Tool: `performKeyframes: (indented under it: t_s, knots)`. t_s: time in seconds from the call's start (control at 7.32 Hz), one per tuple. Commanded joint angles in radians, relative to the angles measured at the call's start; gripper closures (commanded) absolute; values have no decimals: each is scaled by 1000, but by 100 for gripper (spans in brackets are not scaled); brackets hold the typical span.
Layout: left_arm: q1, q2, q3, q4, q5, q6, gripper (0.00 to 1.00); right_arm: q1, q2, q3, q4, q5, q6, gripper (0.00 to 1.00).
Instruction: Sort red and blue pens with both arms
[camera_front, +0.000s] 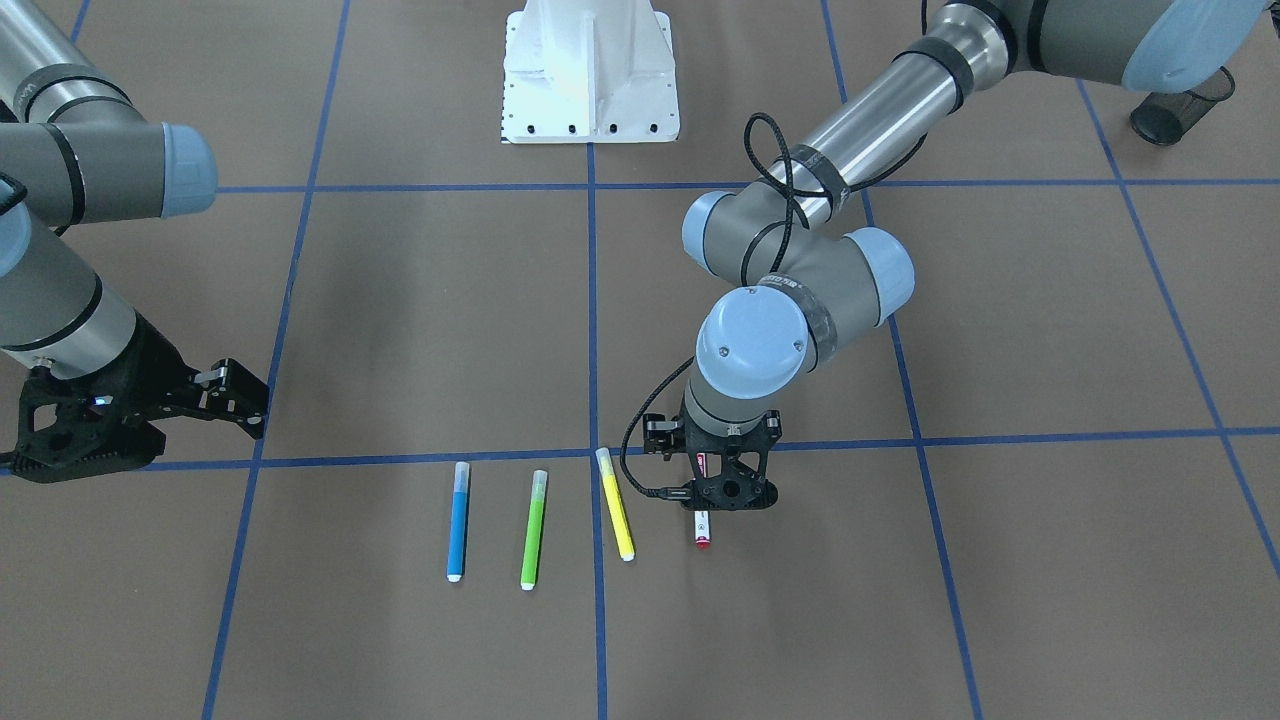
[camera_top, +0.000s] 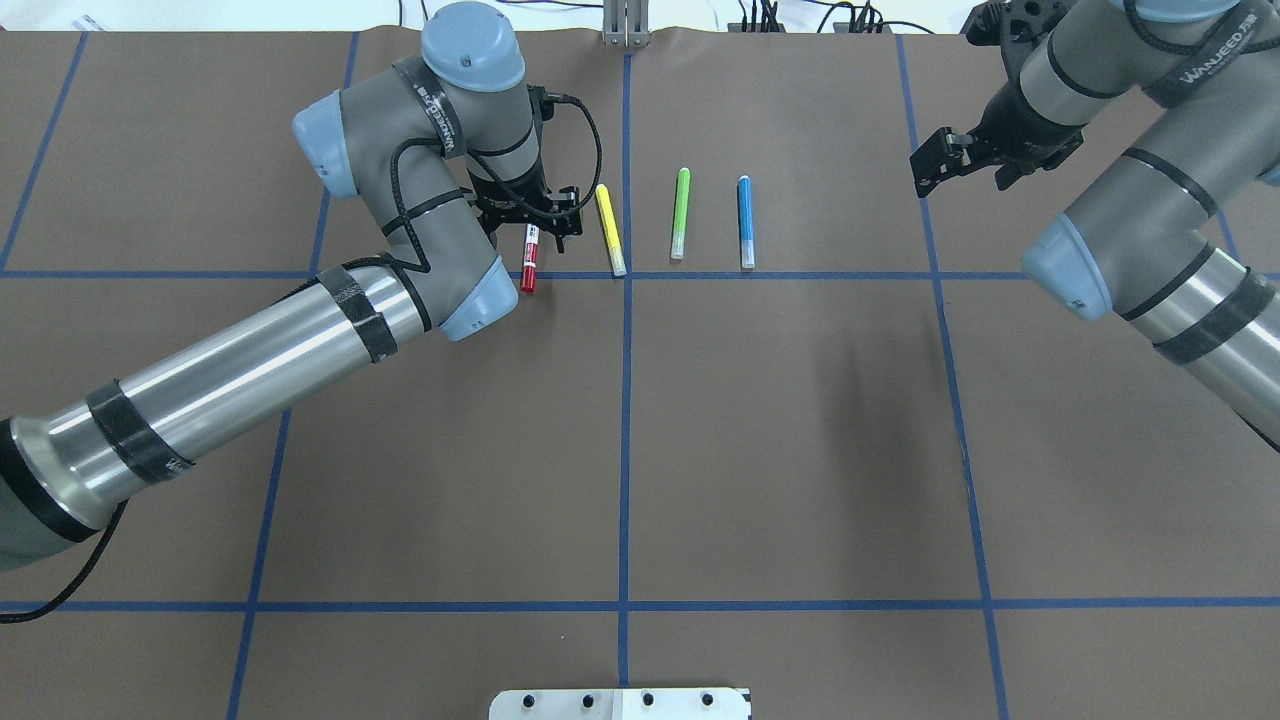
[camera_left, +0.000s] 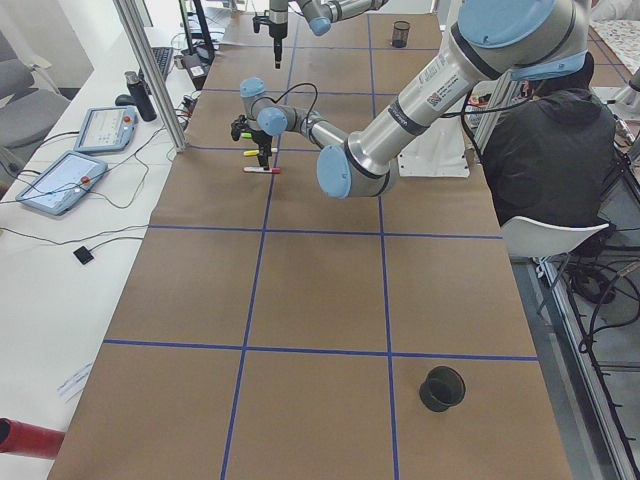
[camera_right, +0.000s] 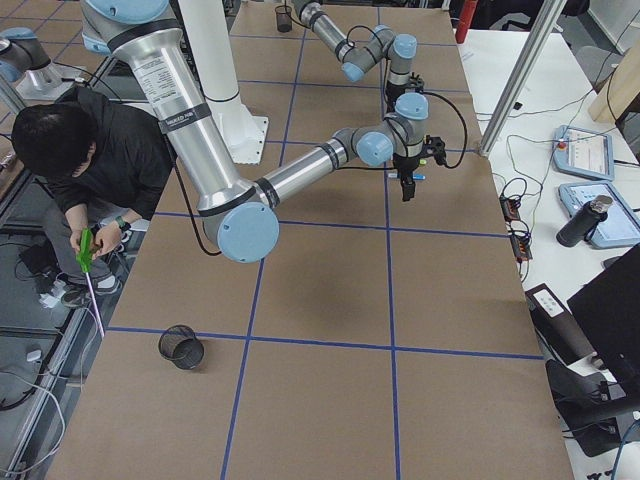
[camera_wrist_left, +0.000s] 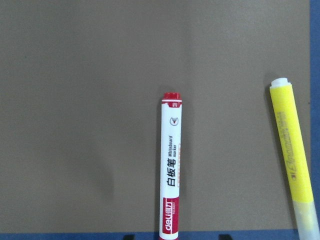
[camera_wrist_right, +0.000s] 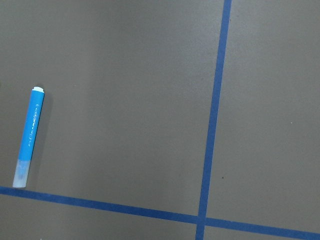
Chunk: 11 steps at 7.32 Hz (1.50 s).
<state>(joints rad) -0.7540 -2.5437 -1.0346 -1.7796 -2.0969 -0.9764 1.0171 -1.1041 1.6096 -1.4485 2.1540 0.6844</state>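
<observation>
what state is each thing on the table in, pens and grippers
white-barrelled red-capped marker: capped, lying flat
blue-barrelled marker, translucent cap: capped, lying flat
green marker, translucent cap: capped, lying flat
yellow marker, translucent cap: capped, lying flat
left black two-finger gripper: open, above the red-capped marker
right black two-finger gripper: open, empty

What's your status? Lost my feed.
Left tool open, straddling red pen, not gripped. Right tool open, well clear of blue pen. Yellow pen close beside red.

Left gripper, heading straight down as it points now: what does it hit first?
Probably the red pen: the left gripper points down at the table, open jaws straddling it, so the tips may reach the table alongside. Height is unclear.
</observation>
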Motion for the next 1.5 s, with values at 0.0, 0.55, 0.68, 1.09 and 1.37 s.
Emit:
performKeyframes:
  t_s: [0.0,0.55,0.68,1.09,1.37]
  knots:
    - [7,0,10,-3,3,-1,13,0,0,1,0,1,17,1]
    - [16,3,28,-26,5,-1,35,0,0,0,-1,1,15,1]
    - [16,2,28,-26,5,-1,37,0,0,0,0,1,15,1]
    - [21,5,28,-26,5,1,39,0,0,-3,-1,1,14,1]
    - [27,8,39,-47,5,1,39,0,0,-3,-1,1,14,1]
